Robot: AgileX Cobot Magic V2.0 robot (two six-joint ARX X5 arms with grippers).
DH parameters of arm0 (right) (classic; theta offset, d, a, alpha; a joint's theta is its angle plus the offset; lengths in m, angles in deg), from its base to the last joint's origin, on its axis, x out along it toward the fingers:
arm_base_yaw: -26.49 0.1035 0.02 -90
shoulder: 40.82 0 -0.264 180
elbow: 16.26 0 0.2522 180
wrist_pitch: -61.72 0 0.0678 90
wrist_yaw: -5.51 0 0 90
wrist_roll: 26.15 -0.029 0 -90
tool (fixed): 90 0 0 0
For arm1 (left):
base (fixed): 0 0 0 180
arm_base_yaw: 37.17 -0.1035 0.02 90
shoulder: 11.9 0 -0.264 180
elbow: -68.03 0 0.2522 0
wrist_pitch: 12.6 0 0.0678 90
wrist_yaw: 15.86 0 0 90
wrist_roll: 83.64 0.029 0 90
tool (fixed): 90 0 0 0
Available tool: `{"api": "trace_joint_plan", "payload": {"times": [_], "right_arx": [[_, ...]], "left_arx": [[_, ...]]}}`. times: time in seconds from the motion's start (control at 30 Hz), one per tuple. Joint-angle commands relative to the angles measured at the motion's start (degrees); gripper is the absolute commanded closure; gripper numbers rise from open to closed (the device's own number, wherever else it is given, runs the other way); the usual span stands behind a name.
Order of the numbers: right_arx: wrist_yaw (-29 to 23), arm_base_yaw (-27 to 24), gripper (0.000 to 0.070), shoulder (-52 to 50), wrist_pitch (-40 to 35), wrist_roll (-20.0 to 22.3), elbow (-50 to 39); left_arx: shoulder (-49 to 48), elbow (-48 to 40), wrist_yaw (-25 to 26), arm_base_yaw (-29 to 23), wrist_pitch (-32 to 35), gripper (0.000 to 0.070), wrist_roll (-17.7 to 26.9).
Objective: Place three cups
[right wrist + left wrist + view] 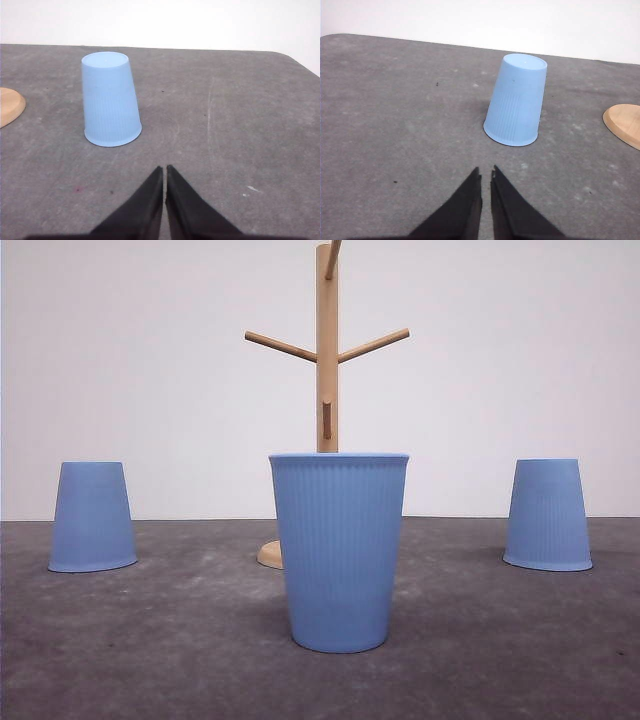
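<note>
Front view, left to right: I see the left cup [92, 517] at the left edge of the frame, upside down on its rim on the grey table [180, 640], standing clear of everything else. In the centre the middle cup [339, 550] stands upright, mouth up, nearest the camera and largest in frame, ribbed sides with a smooth rim band. Just behind it rises the wooden cup tree [327, 350], post going up to the top centre of the frame, pegs angling out left and right, its round base peeking out at the cup's lower left. No cup hangs on any peg. At the right side the right cup [547, 515] sits upside down too, well apart from the middle one. Left wrist view: my left gripper [486, 172] is at bottom centre, black fingers pressed nearly together with only a thin slit, holding nothing; the inverted cup [515, 102] stands ahead of it, apart from the tips, with the edge of the wooden base [625, 124] at the right edge. Right wrist view: my right gripper [164, 169] is also closed up and empty at bottom centre; its inverted cup [110, 100] sits upper left of the tips, not touching, base edge [10, 105] at the left border.
</note>
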Motion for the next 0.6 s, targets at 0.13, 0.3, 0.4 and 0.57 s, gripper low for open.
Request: {"api": "trace_joint_plan", "payload": {"times": [0.13, 0.3, 0.4, 0.57], "right_arx": [[-0.07, -0.13, 0.0692, -0.09, -0.77, -0.61, -0.24], [-0.07, -0.13, 0.0692, -0.09, -0.77, -0.61, -0.24], [-0.07, -0.13, 0.0692, -0.09, -0.77, -0.61, -0.24], [-0.07, -0.13, 0.0692, -0.09, -0.77, -0.61, -0.24]], "left_arx": [[-0.13, -0.81, -0.15, 0.02, -0.26, 0.0689, -0.44], [-0.13, -0.81, -0.15, 0.02, -0.26, 0.0689, -0.44], [-0.13, -0.81, -0.15, 0.02, -0.26, 0.0689, -0.44], [-0.13, -0.81, -0.15, 0.02, -0.26, 0.0689, -0.44]]}}
